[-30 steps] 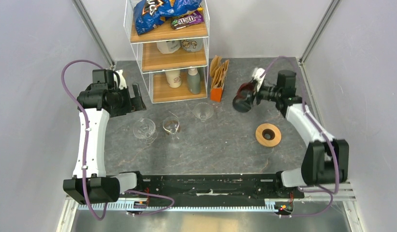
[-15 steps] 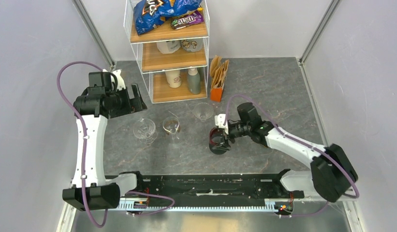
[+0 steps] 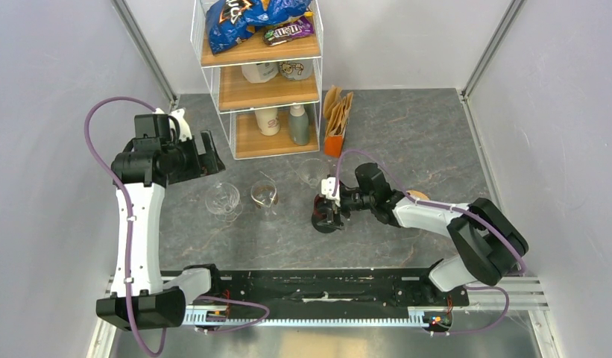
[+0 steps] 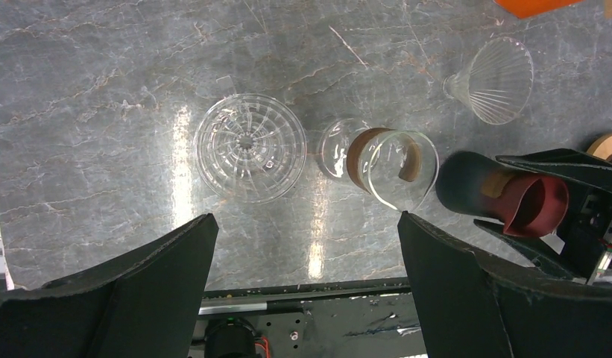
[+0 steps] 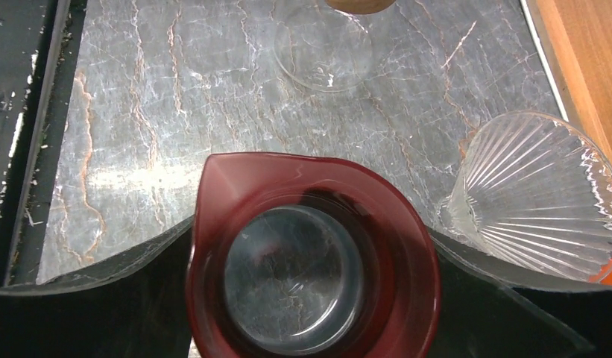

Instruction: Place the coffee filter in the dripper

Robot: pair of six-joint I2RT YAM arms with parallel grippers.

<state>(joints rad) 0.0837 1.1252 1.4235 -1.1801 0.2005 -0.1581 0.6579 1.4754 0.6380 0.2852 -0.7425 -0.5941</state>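
Brown coffee filters (image 3: 337,110) stand in an orange holder (image 3: 333,142) beside the shelf. A clear glass dripper (image 3: 223,200) (image 4: 249,145) sits left of centre, and a ribbed glass cone (image 3: 313,171) (image 5: 537,194) stands on its narrow end further right. My right gripper (image 3: 326,212) (image 5: 314,231) is at mid-table, its fingers against both sides of a dark red pitcher (image 5: 310,261) (image 4: 504,198) that stands upright just in front of the cone. My left gripper (image 3: 206,153) (image 4: 304,224) hangs open and empty above the dripper.
A glass carafe with a wooden collar (image 3: 265,195) (image 4: 385,164) lies between dripper and pitcher. A wooden ring (image 3: 418,195) shows behind the right arm. A three-tier shelf (image 3: 258,74) with snack bags and bottles stands at the back.
My right arm swung from the back right to mid-table, carrying the red pitcher down in front of the ribbed cone. The left arm barely moved.
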